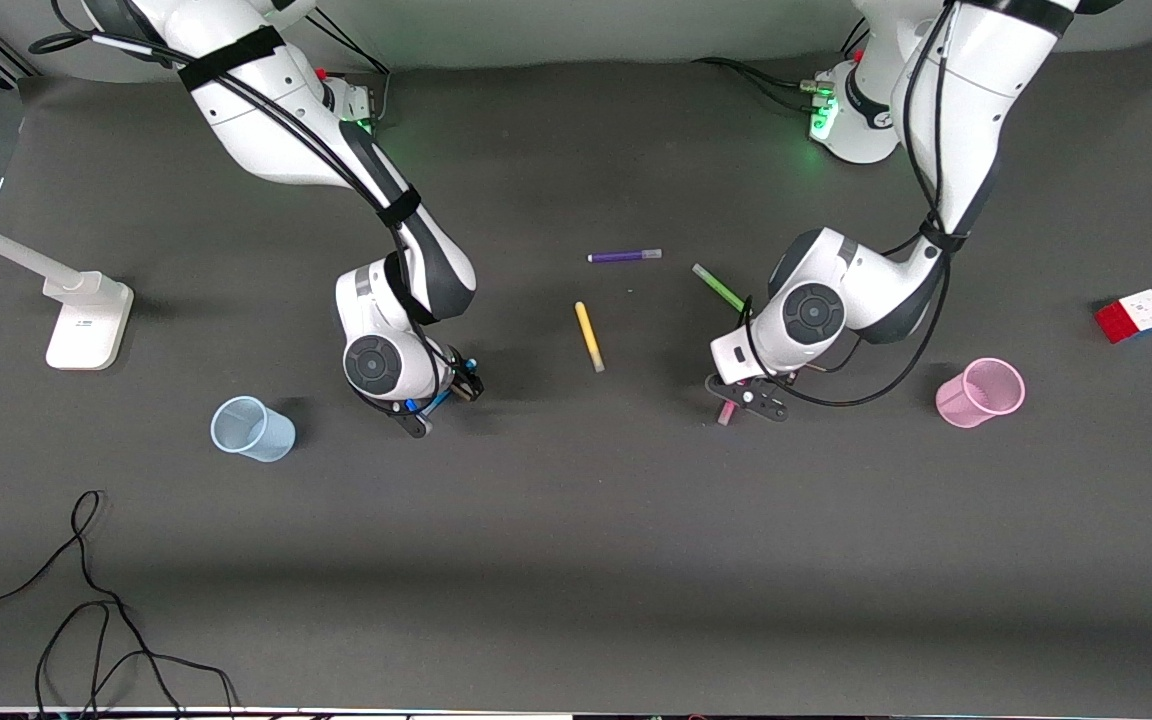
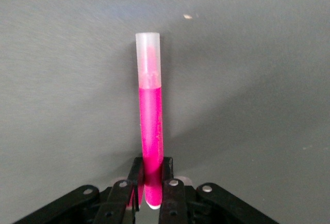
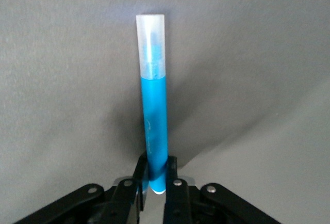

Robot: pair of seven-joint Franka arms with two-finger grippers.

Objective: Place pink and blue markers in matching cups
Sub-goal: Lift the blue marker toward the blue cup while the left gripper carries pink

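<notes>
My right gripper [image 1: 444,398] is low over the grey mat and shut on the blue marker [image 1: 439,399]. The right wrist view shows its fingers [image 3: 172,168] clamped on the marker's bottom end [image 3: 154,115], pale cap pointing away. The pale blue cup [image 1: 252,429] stands beside it, toward the right arm's end of the table. My left gripper [image 1: 748,398] is low over the mat and shut on the pink marker [image 1: 727,412], gripped at its bottom end [image 2: 151,121] in the left wrist view. The pale pink cup [image 1: 980,392] stands toward the left arm's end.
A yellow pen [image 1: 589,336], a purple pen [image 1: 624,256] and a green pen [image 1: 718,287] lie between the arms. A colour cube [image 1: 1133,315] sits past the pink cup. A white stand [image 1: 86,318] and loose black cables [image 1: 86,600] are at the right arm's end.
</notes>
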